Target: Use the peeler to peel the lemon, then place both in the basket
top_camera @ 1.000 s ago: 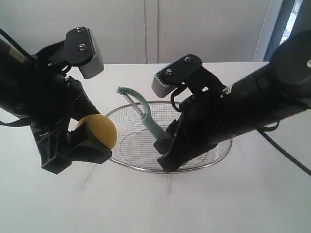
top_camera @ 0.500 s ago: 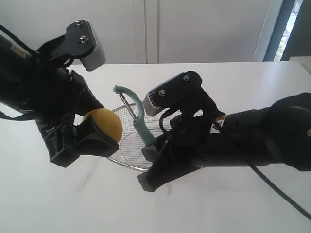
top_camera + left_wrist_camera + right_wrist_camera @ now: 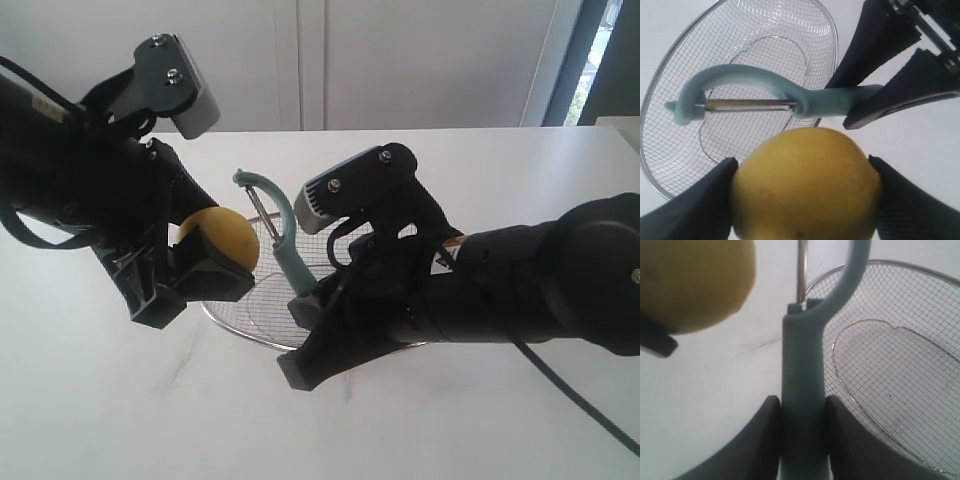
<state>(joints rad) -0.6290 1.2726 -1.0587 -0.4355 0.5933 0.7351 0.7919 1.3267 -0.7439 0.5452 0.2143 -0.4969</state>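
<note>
The silver wire-mesh basket (image 3: 765, 50) sits on the white table (image 3: 500, 180) beneath both arms. The right pincer (image 3: 802, 440) clamps the teal peeler (image 3: 292, 262) by its handle, with the blade just beside the smooth yellow lemon (image 3: 225, 235), which is squeezed in the left pincer (image 3: 195, 275). A white wall (image 3: 420, 60) stands behind.

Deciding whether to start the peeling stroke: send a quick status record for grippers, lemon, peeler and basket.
left gripper: shut on lemon
right gripper: shut on peeler handle
peeler blade: close beside lemon, contact unclear
lemon skin: whole where visible
basket: below lemon and peeler, visible mesh bare
</note>
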